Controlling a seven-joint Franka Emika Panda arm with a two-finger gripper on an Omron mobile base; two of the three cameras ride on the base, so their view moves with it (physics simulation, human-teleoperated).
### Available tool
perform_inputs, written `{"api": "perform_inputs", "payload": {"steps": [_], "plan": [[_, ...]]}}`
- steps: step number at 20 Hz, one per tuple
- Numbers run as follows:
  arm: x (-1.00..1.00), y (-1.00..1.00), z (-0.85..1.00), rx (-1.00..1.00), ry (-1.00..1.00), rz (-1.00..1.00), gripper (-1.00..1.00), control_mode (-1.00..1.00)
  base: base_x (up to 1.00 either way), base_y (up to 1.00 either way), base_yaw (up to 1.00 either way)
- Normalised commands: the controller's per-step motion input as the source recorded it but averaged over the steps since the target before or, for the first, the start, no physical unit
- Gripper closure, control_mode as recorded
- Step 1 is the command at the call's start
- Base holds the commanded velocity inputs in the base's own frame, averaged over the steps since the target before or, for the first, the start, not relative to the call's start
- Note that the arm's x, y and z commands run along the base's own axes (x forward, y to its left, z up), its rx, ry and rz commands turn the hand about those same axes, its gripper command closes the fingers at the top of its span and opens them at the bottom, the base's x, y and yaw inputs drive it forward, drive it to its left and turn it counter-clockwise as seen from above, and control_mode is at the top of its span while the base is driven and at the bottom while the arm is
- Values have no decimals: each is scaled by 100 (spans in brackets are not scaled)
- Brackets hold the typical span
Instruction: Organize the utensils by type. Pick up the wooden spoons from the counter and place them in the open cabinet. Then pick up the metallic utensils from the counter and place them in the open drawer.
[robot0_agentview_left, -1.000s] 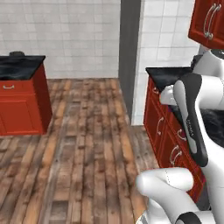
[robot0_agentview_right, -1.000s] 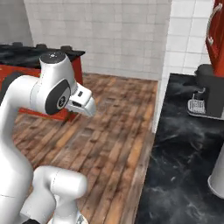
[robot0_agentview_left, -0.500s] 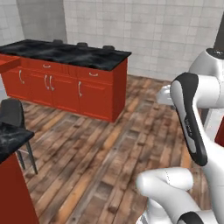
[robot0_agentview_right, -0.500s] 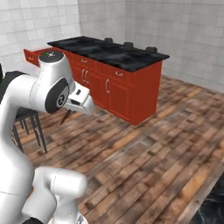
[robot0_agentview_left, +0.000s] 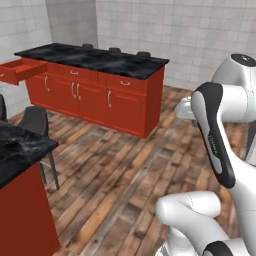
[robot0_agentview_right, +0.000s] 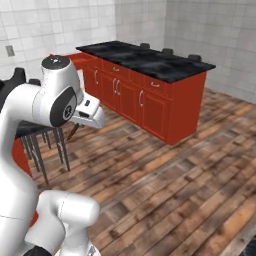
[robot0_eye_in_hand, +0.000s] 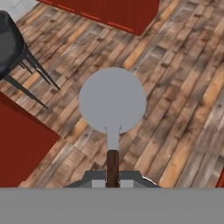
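My gripper (robot0_eye_in_hand: 113, 176) is shut on the metallic utensil (robot0_eye_in_hand: 112, 101), a silver-grey spoon-like piece with a round flat bowl and a dark brown handle. It hangs over the wooden floor. From the right base view the gripper (robot0_agentview_right: 93, 117) is in front of the white arm, and the dark handle (robot0_agentview_right: 74, 131) sticks out below it. The hand (robot0_agentview_left: 183, 108) peeks out behind the forearm in the left base view. The open drawer (robot0_agentview_left: 21, 70), a red box, juts from the left end of a black-topped red island (robot0_agentview_left: 95, 58); it also shows in the right base view (robot0_agentview_right: 74, 58). The wooden spoons are out of view.
A second black-topped red counter (robot0_agentview_left: 20, 150) stands close on my left, with dark stools (robot0_agentview_left: 35, 122) beside it. A stool's black legs (robot0_eye_in_hand: 30, 72) show under the hand. Open plank floor (robot0_agentview_right: 190, 180) lies between me and the island (robot0_agentview_right: 145, 59).
The whole picture has swung: the base has moved, the corner counter has left the views, and the island with the open drawer now stands ahead. The gripper stays shut on the utensil.
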Motion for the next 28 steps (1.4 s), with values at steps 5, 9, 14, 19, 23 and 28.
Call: {"api": "perform_inputs", "payload": {"steps": [5, 9, 14, 19, 23, 28], "plan": [[0, 0, 0, 0, 0, 0, 100, 100, 100, 0, 25], [0, 0, 0, 0, 0, 0, 100, 100, 35, 12, 23], [0, 0, 0, 0, 0, 0, 100, 100, 21, 57, 5], [0, 0, 0, 0, 0, 0, 100, 100, 53, 78, -8], [0, 0, 0, 0, 0, 0, 100, 100, 64, 71, -18], [0, 0, 0, 0, 0, 0, 100, 100, 92, 11, -2]]}}
